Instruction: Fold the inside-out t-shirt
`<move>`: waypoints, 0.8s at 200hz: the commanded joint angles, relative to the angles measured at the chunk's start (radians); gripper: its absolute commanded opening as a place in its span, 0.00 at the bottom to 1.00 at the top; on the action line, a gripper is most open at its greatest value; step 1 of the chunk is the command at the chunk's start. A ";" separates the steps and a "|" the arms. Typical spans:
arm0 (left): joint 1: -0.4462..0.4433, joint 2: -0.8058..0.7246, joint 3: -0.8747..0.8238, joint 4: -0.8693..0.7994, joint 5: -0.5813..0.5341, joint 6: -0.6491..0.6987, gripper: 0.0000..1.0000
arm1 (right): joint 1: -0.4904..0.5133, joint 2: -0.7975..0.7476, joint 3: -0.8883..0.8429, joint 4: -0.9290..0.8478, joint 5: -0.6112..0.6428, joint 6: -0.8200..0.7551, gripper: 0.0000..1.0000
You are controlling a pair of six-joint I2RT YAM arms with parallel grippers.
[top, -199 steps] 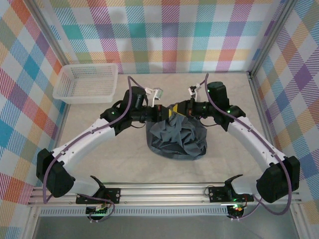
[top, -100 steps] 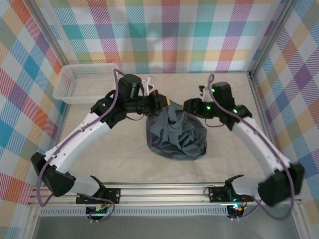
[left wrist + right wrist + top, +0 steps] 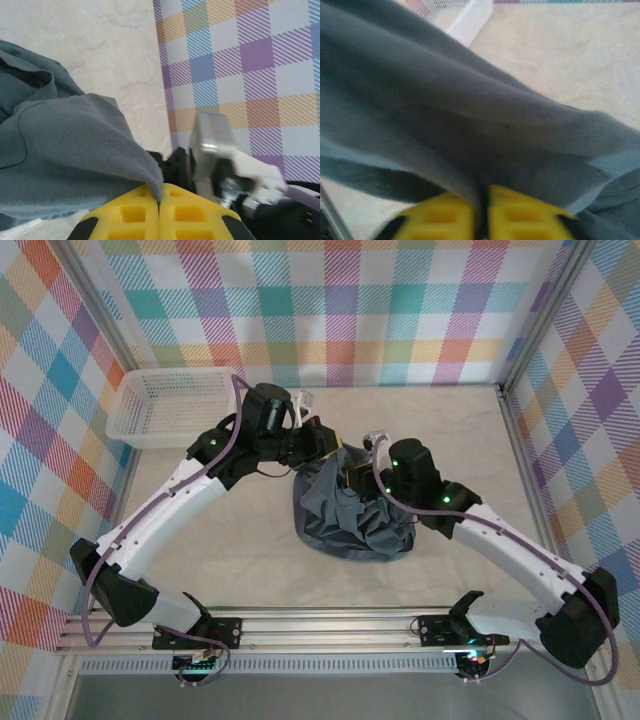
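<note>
The left gripper (image 3: 159, 210) and right gripper (image 3: 482, 202) each pinch the bunched t-shirt (image 3: 352, 522); the left gripper's thin edge hold may slip under tension.

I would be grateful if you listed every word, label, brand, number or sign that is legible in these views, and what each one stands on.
No legible text in any view.
t-shirt: plain grey fabric, no print seen.
Pale strip at the fabric's edge, left wrist view: possibly a tag, too blurred to read.
White basket: no label seen.
</note>
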 commanded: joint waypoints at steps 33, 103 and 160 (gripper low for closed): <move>0.066 0.056 0.096 -0.058 -0.087 0.156 0.00 | -0.002 -0.112 0.057 0.077 -0.300 0.025 0.00; 0.148 -0.083 -0.086 0.031 0.008 0.366 0.45 | -0.151 -0.165 -0.025 0.212 -0.518 0.202 0.00; 0.065 -0.256 -0.455 0.191 0.085 0.517 0.55 | -0.179 -0.110 0.020 0.195 -0.549 0.209 0.00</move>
